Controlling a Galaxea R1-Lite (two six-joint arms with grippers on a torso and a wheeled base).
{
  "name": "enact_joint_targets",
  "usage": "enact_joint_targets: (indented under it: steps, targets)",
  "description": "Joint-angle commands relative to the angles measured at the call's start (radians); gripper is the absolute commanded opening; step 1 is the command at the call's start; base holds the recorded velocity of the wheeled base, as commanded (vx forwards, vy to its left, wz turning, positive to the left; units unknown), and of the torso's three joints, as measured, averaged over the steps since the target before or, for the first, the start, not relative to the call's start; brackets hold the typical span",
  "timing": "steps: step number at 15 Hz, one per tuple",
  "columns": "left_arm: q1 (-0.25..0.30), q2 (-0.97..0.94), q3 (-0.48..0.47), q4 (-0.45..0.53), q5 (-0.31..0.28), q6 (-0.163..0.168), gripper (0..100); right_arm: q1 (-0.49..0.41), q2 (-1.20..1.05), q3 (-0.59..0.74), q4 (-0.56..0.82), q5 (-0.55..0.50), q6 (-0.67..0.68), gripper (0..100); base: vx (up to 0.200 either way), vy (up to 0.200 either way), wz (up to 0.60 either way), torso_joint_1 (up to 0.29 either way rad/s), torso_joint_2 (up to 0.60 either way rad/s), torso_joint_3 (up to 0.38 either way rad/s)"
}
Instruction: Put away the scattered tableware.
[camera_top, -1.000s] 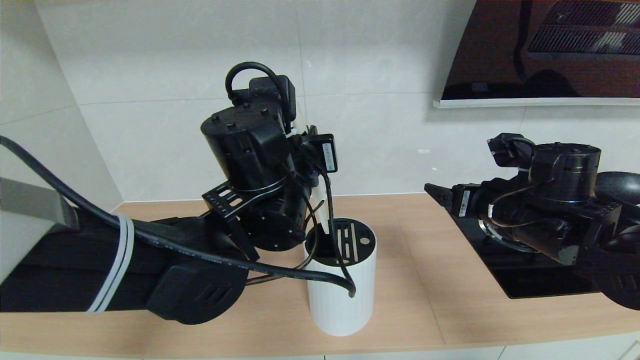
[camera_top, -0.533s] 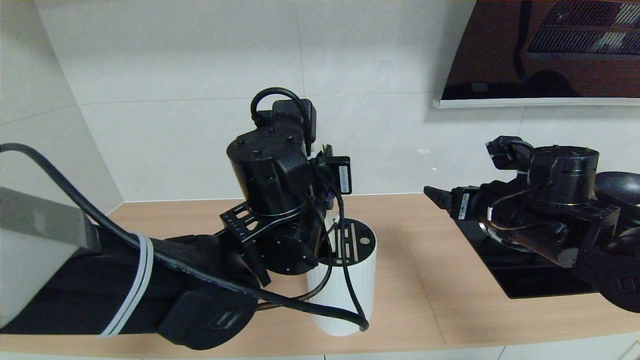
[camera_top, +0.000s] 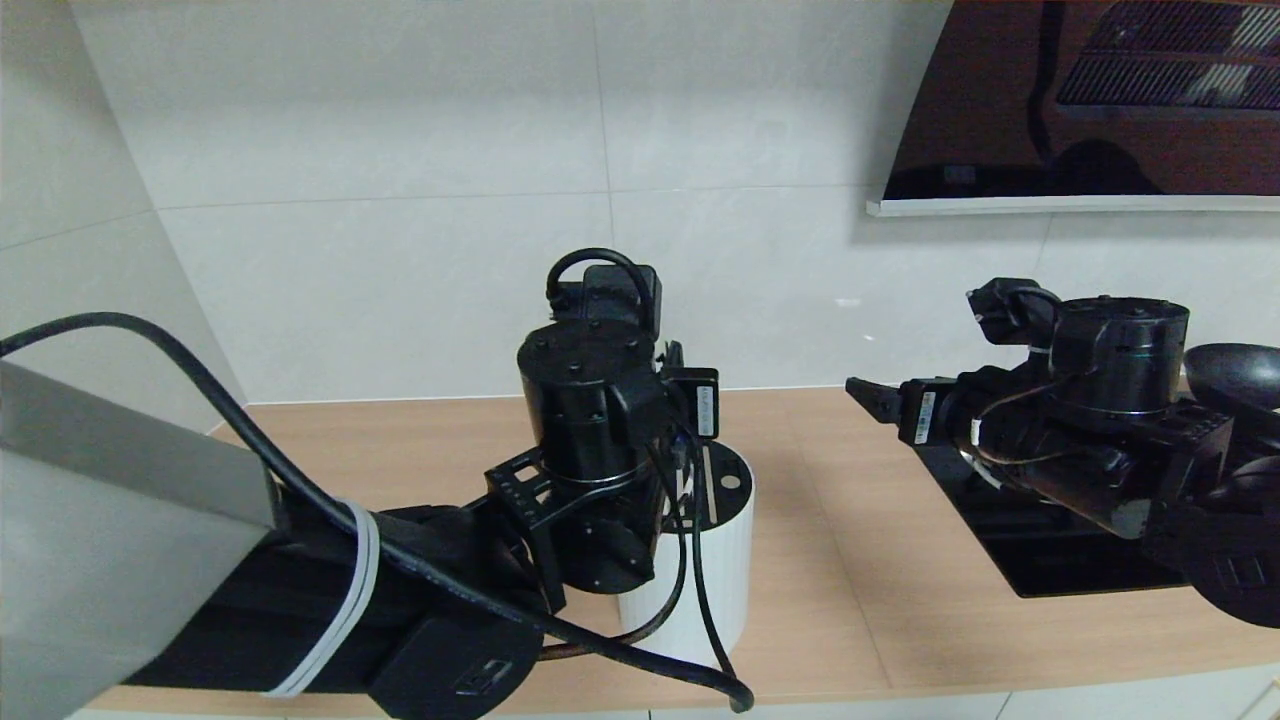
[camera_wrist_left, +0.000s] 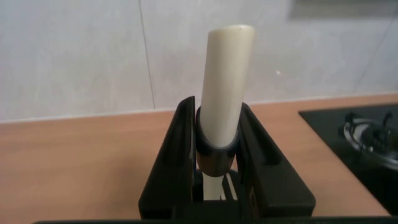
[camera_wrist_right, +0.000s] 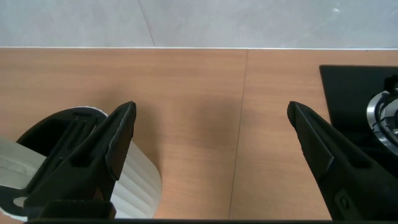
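Utensil (camera_wrist_left: 224, 87): long axis vertical. The rounded cream handle end points up and the working end points down, toward the holder. That lower end is hidden behind my fingers, so I can't tell what type of utensil it is.

Handle is a smooth, matte cream cylinder. A dark glossy collar rings it at grip height, with a thinner pale section below the collar.

Left gripper (camera_wrist_left: 218, 124): 2 black fingers clamped on the utensil at the collar, 1 on each side. It sits directly over the holder's top.

Holder (camera_top: 720, 560): white ribbed cylinder standing upright on the countertop (camera_top: 840, 560). It has a black lid with parallel slots and 1 round hole. My left wrist and its cables cover most of the lid in the head view. Which slot the utensil lines up with, I can't tell.

Right gripper (camera_wrist_right: 211, 112): fingers spread wide, nothing between them. It hangs above bare counter between the holder and the cooktop (camera_top: 1010, 560), well apart from the utensil.

Countertop is light wood-grain. Cooktop is black glass, flush on the right, with a metal burner ring (camera_wrist_right: 385, 118). Behind is a white tiled wall (camera_top: 400, 200). A dark glossy range hood (camera_top: 1080, 100) sits up right.
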Motion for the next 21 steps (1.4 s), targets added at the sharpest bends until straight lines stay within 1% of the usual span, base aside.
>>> enact_joint_targets:
  steps: [1, 3, 6, 8, 9, 11, 19, 20, 21]
  targets:
    - [-0.006, 0.028, 0.009, -0.003, 0.000, -0.005, 0, 0.001, 0.003, 0.003, -0.001, 0.001, -0.001, 100, 0.000, 0.000, 0.00, 0.000, 0.00, 0.000]
    - [-0.004, 0.042, 0.015, -0.003, 0.000, -0.019, 0, 0.001, 0.009, 0.003, -0.001, 0.001, 0.001, 100, 0.000, 0.000, 0.00, 0.000, 0.00, 0.000]
    - [-0.003, 0.071, 0.031, -0.003, 0.000, -0.028, 0, 0.001, 0.012, 0.005, -0.001, 0.000, 0.001, 100, 0.000, 0.000, 0.00, 0.000, 0.00, 0.000]
    - [-0.001, 0.094, 0.035, -0.003, 0.000, -0.042, 0, 0.001, 0.013, 0.005, -0.001, 0.000, 0.001, 100, 0.000, 0.000, 0.00, 0.000, 0.00, 0.000]
    - [0.000, 0.107, 0.039, -0.003, -0.001, -0.042, 0, 0.001, 0.013, 0.005, -0.001, 0.001, 0.001, 100, 0.000, 0.000, 0.00, 0.000, 0.00, 0.000]
    - [0.000, 0.125, 0.043, -0.003, -0.001, -0.054, 0, 0.001, 0.013, 0.005, -0.001, 0.001, 0.001, 100, 0.000, 0.000, 0.00, 0.000, 0.00, 0.000]
    - [0.000, 0.131, 0.049, -0.003, -0.001, -0.054, 0, 0.001, 0.013, 0.006, -0.001, 0.001, 0.001, 100, 0.000, 0.000, 0.00, 0.000, 0.00, 0.000]
    - [0.000, 0.131, 0.051, -0.003, -0.001, -0.056, 100, 0.001, 0.013, 0.006, -0.001, 0.000, 0.001, 100, 0.000, 0.000, 0.00, 0.000, 0.00, 0.000]
    - [0.000, 0.131, 0.051, -0.003, -0.001, -0.054, 100, 0.001, 0.013, 0.008, -0.001, 0.000, 0.001, 100, 0.000, 0.000, 0.00, 0.000, 0.00, 0.000]
